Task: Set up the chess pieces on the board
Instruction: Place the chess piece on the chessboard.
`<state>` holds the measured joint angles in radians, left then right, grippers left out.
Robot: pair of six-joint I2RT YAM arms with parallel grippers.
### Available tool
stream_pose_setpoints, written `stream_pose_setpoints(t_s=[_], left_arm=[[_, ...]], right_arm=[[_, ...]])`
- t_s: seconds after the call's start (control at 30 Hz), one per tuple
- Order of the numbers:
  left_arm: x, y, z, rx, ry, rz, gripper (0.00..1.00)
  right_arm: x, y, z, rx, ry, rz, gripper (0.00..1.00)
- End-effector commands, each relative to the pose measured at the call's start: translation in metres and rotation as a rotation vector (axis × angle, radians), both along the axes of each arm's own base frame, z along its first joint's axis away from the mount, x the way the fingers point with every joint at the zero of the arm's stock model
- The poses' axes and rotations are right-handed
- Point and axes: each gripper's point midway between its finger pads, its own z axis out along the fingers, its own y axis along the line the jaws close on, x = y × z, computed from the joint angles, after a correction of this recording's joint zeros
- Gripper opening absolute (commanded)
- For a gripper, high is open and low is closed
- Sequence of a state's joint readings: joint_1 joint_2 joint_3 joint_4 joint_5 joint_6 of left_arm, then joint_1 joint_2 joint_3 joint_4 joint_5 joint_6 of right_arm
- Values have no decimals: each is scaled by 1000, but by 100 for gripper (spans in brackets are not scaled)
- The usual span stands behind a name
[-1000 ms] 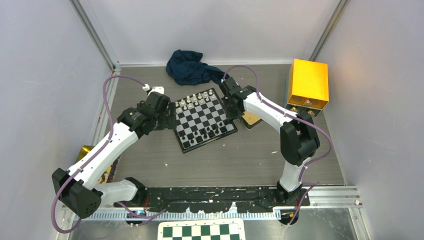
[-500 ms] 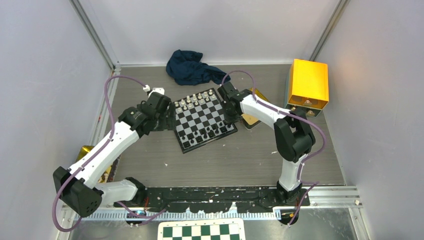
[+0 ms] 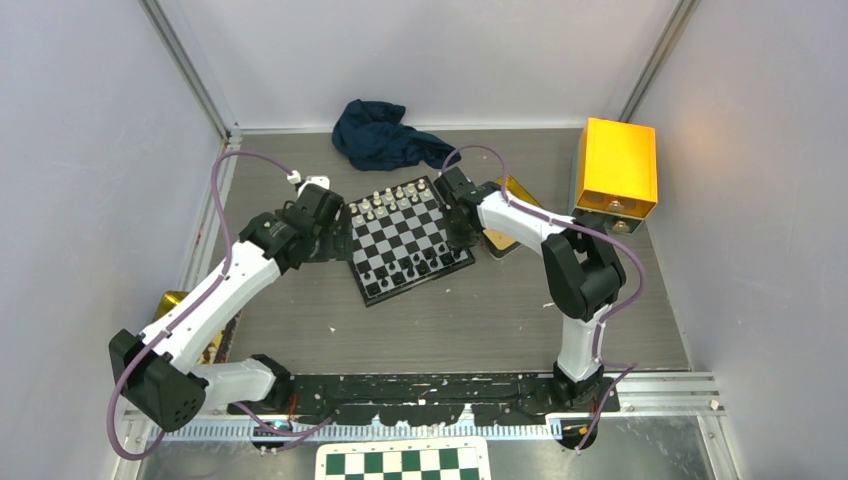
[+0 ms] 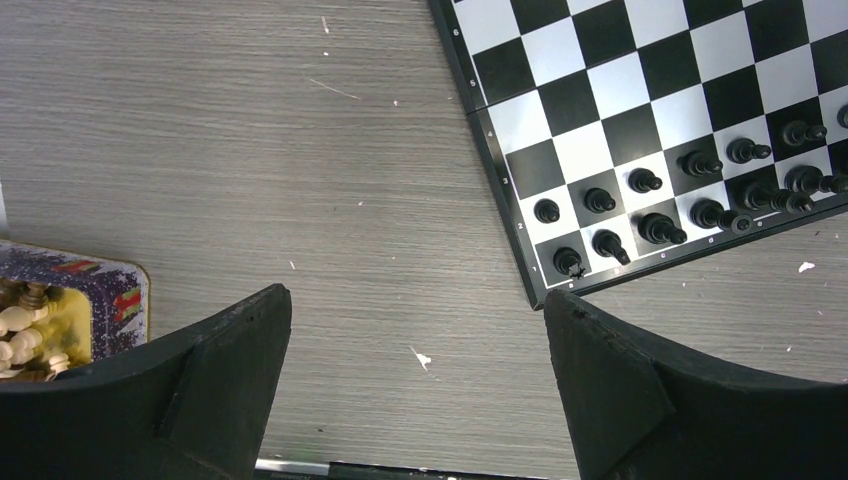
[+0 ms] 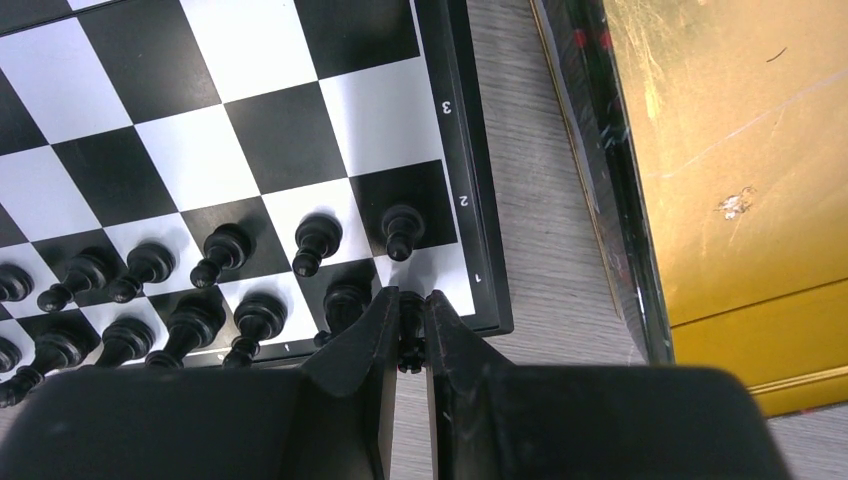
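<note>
Right gripper (image 5: 408, 312) nipped nearly closed on one black chess piece (image 5: 408, 345), at a corner square of the board (image 5: 463, 150).
Left gripper (image 4: 415, 305) spread wide, empty, above the table (image 4: 250, 150) (just off the board's edge). Black pieces (image 5: 230, 250) stand in two rows beside the held piece, and silvery pieces (image 3: 392, 196) opposite.

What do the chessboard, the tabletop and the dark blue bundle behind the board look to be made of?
Chessboard: smooth, likely plastic or laminate; the pale squares have a silvery sheen. Tabletop: matte grey wood-grain laminate, judging by fine printed-looking streaks. Dark blue bundle: soft cloth, crumpled into folds.
</note>
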<state>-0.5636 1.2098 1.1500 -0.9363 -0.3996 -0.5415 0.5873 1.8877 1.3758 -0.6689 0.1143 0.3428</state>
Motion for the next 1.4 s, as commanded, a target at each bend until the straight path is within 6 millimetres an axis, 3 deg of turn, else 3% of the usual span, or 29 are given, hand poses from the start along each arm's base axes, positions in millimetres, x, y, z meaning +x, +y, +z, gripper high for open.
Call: stream_pose_setpoints(t_s=[0.0, 0.9, 1.37], left_arm=[[7, -5, 14, -21, -39, -1, 97], [12, -12, 7, -27, -21, -15, 97], [10, -13, 5, -36, -17, -19, 97]], right_arm=[[10, 7, 4, 14, -43, 11, 1], [16, -1, 4, -51, -53, 35, 1], [11, -3, 2, -54, -37, 33, 20]])
